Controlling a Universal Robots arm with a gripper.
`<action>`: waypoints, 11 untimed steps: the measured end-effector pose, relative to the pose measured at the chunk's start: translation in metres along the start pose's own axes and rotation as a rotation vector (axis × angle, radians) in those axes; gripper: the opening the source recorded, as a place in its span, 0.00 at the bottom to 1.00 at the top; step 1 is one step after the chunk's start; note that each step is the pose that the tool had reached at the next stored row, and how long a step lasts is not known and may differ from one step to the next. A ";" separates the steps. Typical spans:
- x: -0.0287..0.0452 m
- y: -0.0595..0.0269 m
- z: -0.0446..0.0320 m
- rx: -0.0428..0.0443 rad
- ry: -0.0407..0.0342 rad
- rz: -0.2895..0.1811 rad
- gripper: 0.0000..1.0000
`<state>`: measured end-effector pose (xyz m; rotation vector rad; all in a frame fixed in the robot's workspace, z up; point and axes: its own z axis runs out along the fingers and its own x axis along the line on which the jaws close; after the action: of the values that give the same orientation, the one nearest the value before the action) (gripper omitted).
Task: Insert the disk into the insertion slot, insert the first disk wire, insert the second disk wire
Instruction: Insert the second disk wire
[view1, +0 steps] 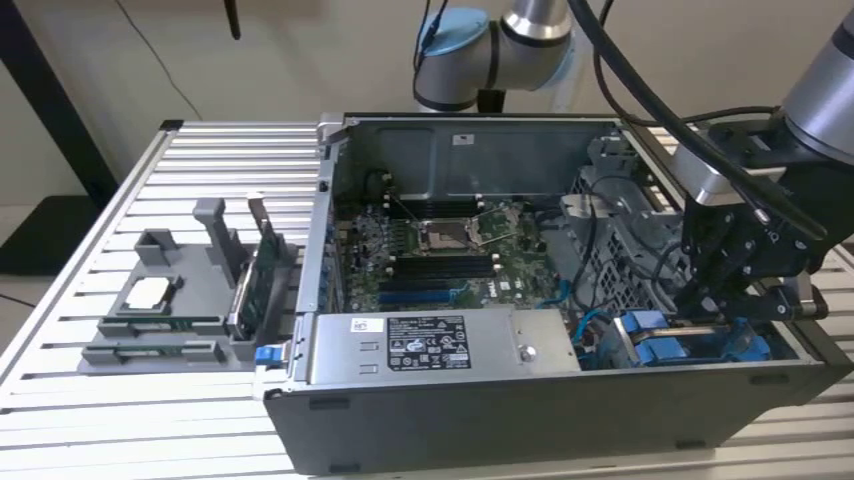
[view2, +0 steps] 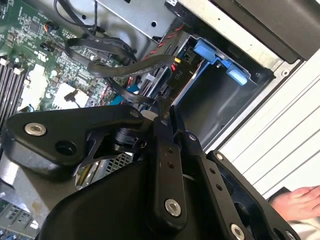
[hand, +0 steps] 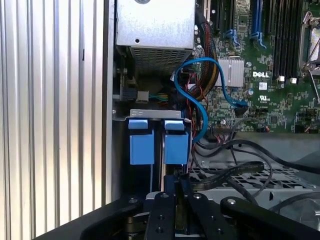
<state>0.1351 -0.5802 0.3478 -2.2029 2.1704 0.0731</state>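
**tinkerer_42:** Hand (view1: 697, 312) check first. In both wrist views its fingers (hand: 166, 215) look drawn together, with barely a slit between them. A black cable (hand: 227, 175) runs right up to the tips, but I honestly can't tell if it's pinched.

**rackmonkey:** OK, walk me across the exterior view?

**tinkerer_42:** On the exterior view's left a grey fixture (view1: 160, 300) sits on the slatted desk (view1: 80, 390). Then comes the open computer case (view1: 534, 430), with the power-supply box (view1: 427, 345) along its near wall and the motherboard (view1: 447, 250) behind that. A blue cable (hand: 200, 95) loops near the board. At the exterior view's right end the hand is down inside the case.

**rackmonkey:** And the disk?

**tinkerer_42:** The disk (view1: 654, 345) is in the drive bay, in the case's near corner on the exterior view's right. I can only see its blue carrier, which stands side by side with a second blue one. The fingertips are just beside it, right at the carrier's end. I can't tell if they touch.
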 end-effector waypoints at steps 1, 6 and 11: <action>0.0000 0.0000 0.0000 0.0000 -0.0001 0.000 0.16; 0.0000 0.0000 0.0002 0.0001 -0.0066 0.000 0.16; 0.0001 0.0000 0.0005 0.0001 -0.0078 0.000 0.16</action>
<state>0.1352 -0.5802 0.3473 -2.1988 2.1663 0.0815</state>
